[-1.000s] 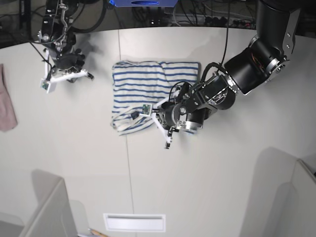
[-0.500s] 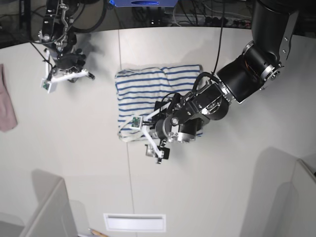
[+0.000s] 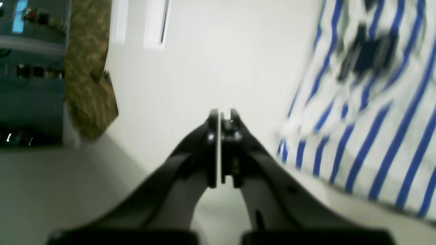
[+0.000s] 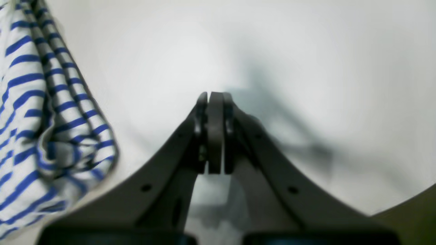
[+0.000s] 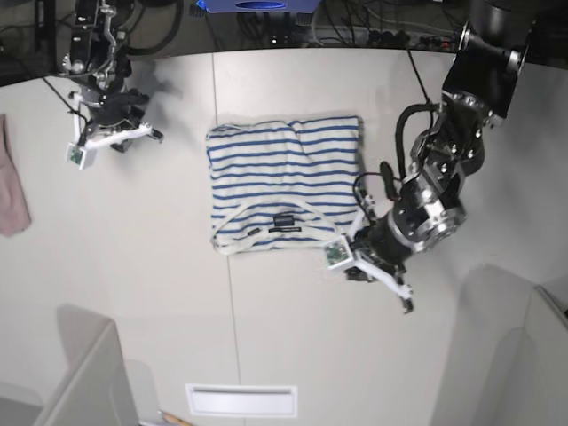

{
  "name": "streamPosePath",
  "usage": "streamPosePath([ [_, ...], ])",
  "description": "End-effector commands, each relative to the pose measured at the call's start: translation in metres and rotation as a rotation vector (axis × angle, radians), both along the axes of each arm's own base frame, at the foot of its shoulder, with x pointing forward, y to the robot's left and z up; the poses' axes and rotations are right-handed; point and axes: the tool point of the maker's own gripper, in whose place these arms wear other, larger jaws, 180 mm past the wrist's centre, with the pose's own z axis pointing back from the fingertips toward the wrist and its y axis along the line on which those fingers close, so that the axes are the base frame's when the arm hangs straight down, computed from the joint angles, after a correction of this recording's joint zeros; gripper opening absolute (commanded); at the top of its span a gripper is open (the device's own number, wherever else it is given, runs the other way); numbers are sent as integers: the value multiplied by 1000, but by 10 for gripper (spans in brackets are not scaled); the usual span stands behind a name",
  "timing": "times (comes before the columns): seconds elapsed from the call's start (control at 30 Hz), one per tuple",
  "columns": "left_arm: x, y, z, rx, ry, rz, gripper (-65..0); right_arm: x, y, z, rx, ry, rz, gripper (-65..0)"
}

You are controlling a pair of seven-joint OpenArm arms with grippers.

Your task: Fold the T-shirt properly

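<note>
The T-shirt (image 5: 284, 177), white with thin blue stripes, lies folded into a rough rectangle at the table's middle. Its neckline and small dark label (image 5: 284, 222) face up near the front edge. My left gripper (image 5: 362, 273) hovers just off the shirt's front right corner, shut and empty. In the left wrist view the left gripper (image 3: 219, 115) has its jaws pressed together over bare table, with the T-shirt (image 3: 374, 119) to the right. My right gripper (image 5: 120, 142) hangs shut at the far left, apart from the shirt. The right wrist view shows the right gripper (image 4: 211, 97) empty and the T-shirt (image 4: 34, 119) bunched at left.
A plain pinkish cloth (image 5: 11, 191) lies at the table's left edge. A white slot plate (image 5: 241, 399) sits near the front edge. Grey panels stand at the front left (image 5: 89, 382) and front right (image 5: 515, 355). Cables and equipment line the back.
My left arm has drawn back to the right off the shirt, letting go of the fabric and shutting again. The shirt now lies flatter with its neckline showing. The right arm barely moved.
</note>
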Motion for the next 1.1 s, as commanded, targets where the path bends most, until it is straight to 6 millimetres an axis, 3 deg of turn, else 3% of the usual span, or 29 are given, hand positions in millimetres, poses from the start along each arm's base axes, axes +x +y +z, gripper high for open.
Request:
streamPosePath([
  [0.0,-4,5,9,-15,-27,5,-650,0,-8,7,-47,-28,8,-650],
  [0.07,-23,26,-3,6,9,31,-650,-7,-16,9,-99,-40,37,-650],
  [0.23,-83,50,-43,-48,123,23,-650,-43,-22,3,-160,2,89,-650],
  [0.5,-188,95,-83,-127,307,126,-650,-135,-22,-23,-149,232,120,-650],
  [0.67,-255,112,-103,-132,453,214,-650,-179,5,-36,-95,345,199,-650],
  [0.77,-306,109,-117,-134,584,238,-650,-198,42,-44,-25,395,308,-650],
  [0.87,-352,106,-125,-138,697,247,-650,-237,81,-61,65,534,445,-650],
  [0.97,-381,106,-133,-156,769,259,-650,-264,110,-76,125,645,553,-650],
  [1.07,-407,119,-153,-151,846,326,-650,-286,121,-102,126,736,622,-650],
])
